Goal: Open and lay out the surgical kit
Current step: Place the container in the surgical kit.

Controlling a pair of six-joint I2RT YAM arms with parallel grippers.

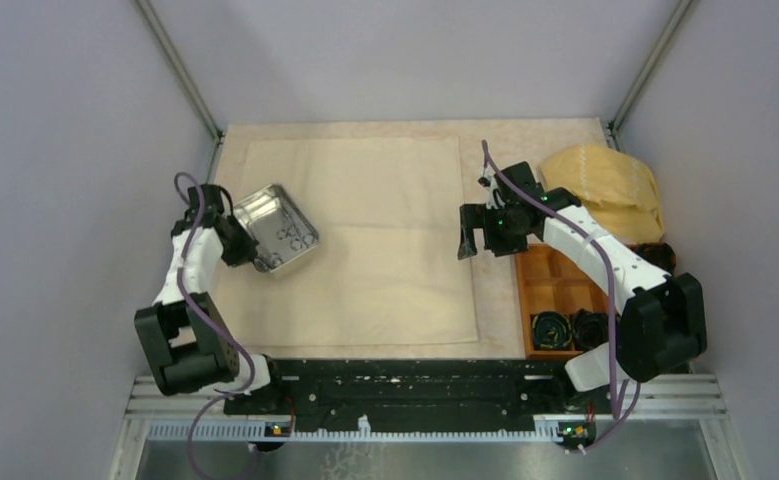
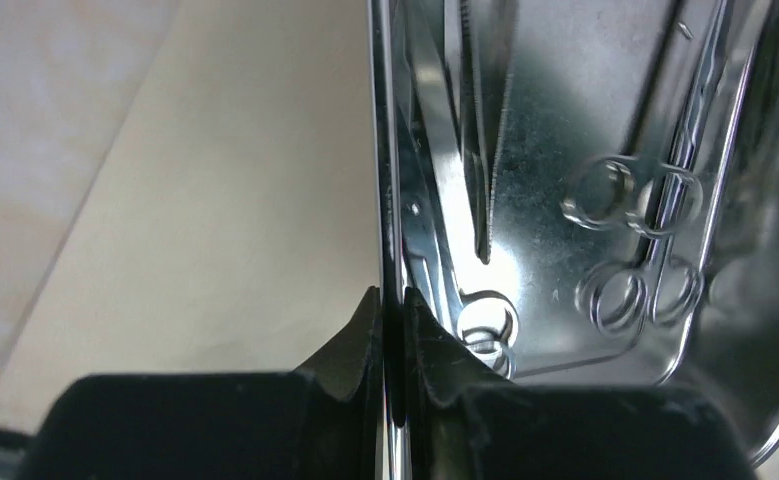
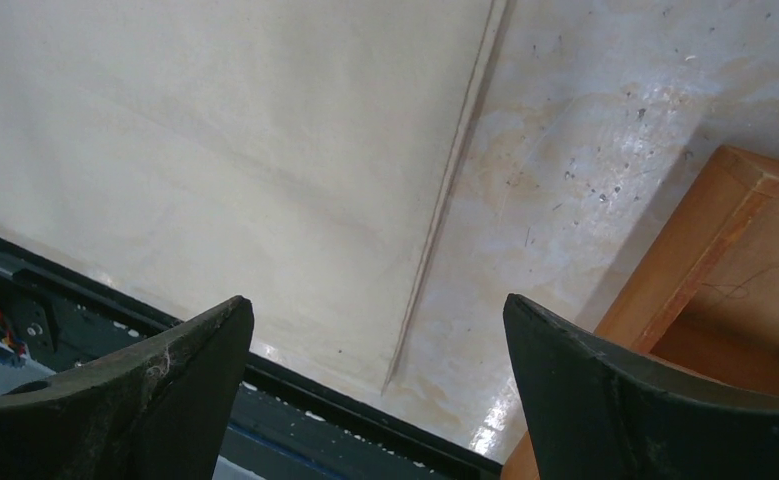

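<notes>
One steel tray [image 1: 263, 210], rim pinched by left claw [image 2: 389, 300], right claw [image 3: 375, 310] agape, empty

One steel tray [image 1: 277, 228] is counted, its rim pinched in the left claw [image 2: 391, 300]. Ahead of that claw, one pair of tweezers [image 2: 490, 120] and three pairs of finger rings [image 2: 637, 192] are seen, reflections not excluded. Under the spread right claw [image 3: 375, 310], one cream sheet [image 1: 385, 250] is counted; beside it, one orange box [image 1: 521, 300], three black coils [image 1: 550, 328] and one mustard cloth [image 1: 605, 185].
</notes>
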